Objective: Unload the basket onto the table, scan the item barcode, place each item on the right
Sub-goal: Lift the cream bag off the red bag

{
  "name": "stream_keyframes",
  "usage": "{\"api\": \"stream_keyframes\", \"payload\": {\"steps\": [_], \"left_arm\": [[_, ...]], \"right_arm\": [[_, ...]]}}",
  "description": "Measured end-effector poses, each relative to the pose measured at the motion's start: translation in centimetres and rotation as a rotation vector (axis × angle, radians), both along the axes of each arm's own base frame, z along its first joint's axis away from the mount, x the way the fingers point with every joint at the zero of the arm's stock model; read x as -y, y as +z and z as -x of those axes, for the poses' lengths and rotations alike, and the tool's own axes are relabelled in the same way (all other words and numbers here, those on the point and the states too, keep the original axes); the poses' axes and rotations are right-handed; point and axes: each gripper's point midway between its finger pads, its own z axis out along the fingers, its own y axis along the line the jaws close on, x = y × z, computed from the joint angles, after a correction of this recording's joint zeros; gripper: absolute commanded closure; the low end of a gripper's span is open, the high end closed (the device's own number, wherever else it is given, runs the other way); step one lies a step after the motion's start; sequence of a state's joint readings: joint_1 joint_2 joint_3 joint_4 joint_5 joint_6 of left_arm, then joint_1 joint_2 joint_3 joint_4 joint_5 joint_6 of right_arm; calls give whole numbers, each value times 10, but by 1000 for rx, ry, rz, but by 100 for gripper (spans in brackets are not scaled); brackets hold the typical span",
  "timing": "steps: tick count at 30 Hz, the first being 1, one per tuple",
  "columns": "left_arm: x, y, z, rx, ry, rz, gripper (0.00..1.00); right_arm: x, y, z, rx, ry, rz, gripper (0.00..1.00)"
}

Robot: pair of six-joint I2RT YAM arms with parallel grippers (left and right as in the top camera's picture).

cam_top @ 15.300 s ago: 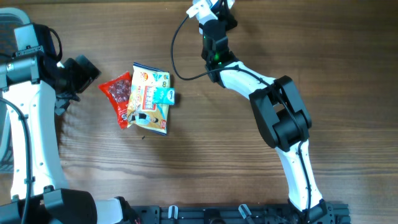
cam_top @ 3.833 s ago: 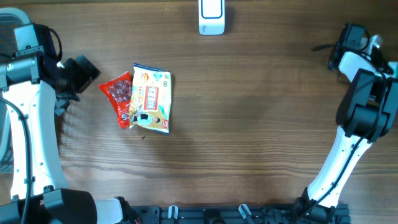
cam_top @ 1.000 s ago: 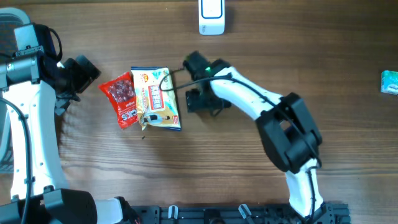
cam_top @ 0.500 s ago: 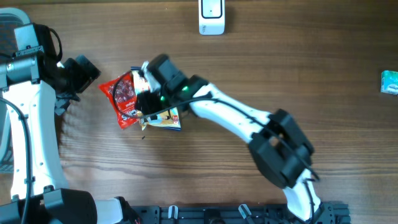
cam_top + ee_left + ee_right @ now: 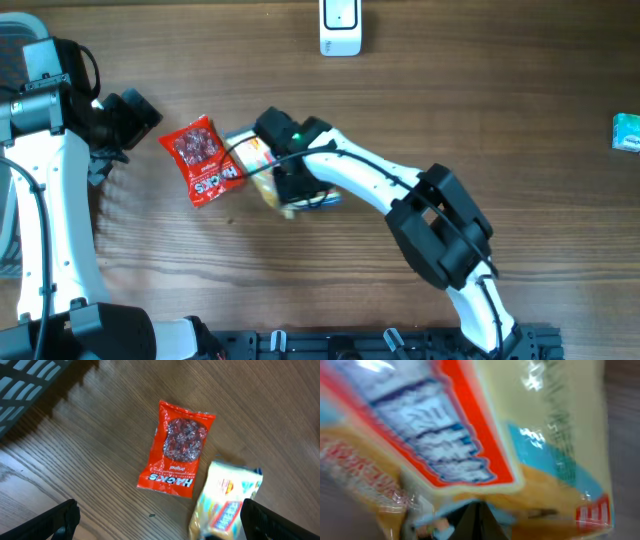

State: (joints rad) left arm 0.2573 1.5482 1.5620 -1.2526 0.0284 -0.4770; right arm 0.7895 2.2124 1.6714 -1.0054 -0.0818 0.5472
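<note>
The yellow snack bag with a red and blue label is crumpled under my right gripper, just right of the red Hacks candy bag. In the right wrist view the yellow snack bag fills the frame, and my right gripper is shut on its lower edge. The white scanner stands at the far edge of the table. My left gripper hangs open left of the bags; in its view the red candy bag and the yellow snack bag lie beyond its fingertips.
A small teal packet lies at the far right edge of the wooden table. A grey slatted surface shows at the top left of the left wrist view.
My right gripper swept left over the yellow snack bag, shut on it and pulled it right, off the red candy bag. The bag is now crumpled. The left arm has not moved.
</note>
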Motion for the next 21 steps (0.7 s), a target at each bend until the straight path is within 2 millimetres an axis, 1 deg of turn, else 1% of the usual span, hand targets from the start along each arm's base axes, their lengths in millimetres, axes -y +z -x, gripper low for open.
{"api": "stream_keyframes", "payload": {"steps": [2,4,5,6,7,8,9,10,11,13,15,16,17,18,19,20,21], "left_arm": [[0,0,0,0,0,0,0],[0,0,0,0,0,0,0],[0,0,0,0,0,0,0],[0,0,0,0,0,0,0],[0,0,0,0,0,0,0],[0,0,0,0,0,0,0],[0,0,0,0,0,0,0],[0,0,0,0,0,0,0],[0,0,0,0,0,0,0],[0,0,0,0,0,0,0],[0,0,0,0,0,0,0],[0,0,0,0,0,0,0],[0,0,0,0,0,0,0],[0,0,0,0,0,0,0],[0,0,0,0,0,0,0],[0,0,0,0,0,0,0],[0,0,0,0,0,0,0]], "right_arm": [[42,1,-1,-24,-54,143,96],[65,2,-6,-22,-84,209,96],[79,4,-11,-14,-87,242,96],[88,7,-15,0,-85,256,94],[94,11,-20,16,-80,263,87],[96,19,-24,39,-69,257,65],[94,30,-28,70,-47,236,24],[86,45,-35,121,-25,188,6],[76,62,-40,171,19,132,1],[45,103,-45,288,157,-19,0],[20,134,-42,373,303,-109,0],[7,138,-41,408,376,-131,0],[-4,139,-40,434,438,-147,0],[-12,134,-36,441,496,-146,0],[-20,124,-30,441,562,-125,0],[-24,112,-26,436,606,-88,0],[-29,93,-20,426,655,-28,0]]}}
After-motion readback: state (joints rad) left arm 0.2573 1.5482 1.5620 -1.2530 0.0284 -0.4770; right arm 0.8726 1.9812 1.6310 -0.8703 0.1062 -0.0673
